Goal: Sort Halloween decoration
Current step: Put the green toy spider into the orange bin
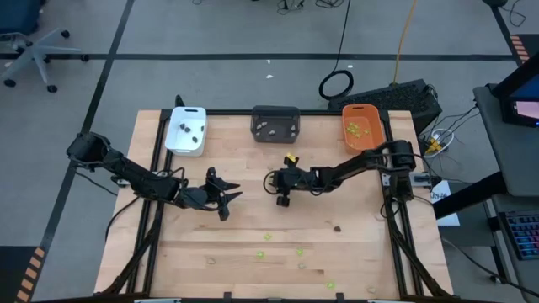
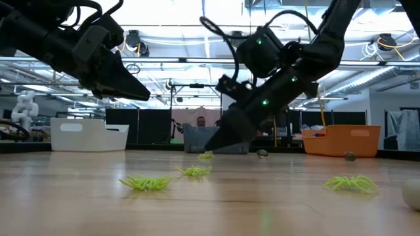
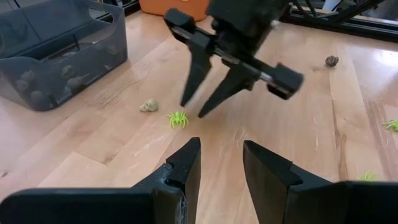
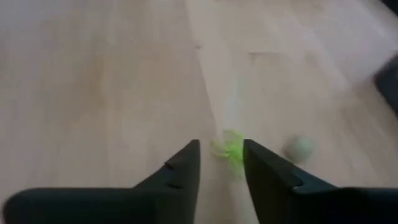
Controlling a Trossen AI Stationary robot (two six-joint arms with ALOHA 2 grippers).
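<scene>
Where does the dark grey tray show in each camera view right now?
High view: dark grey tray at the table's far edge, in the middle.
Low view: centre background, just behind the right gripper.
Left wrist view: off to one side, beyond the right gripper.
Right wrist view: only a corner of it, at the right edge.
Shared landmark: the right gripper, open, seen in all four views.

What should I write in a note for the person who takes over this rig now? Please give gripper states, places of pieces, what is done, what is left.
Right gripper: open, fingers either side of a lime green spider; a pale beige piece lies beside it.
Left gripper: open, empty, waiting above mid-table.
Done: some pieces already lie in the white tray, dark grey tray and orange tray.
Left: loose green spiders and other small pieces on the table.
</scene>
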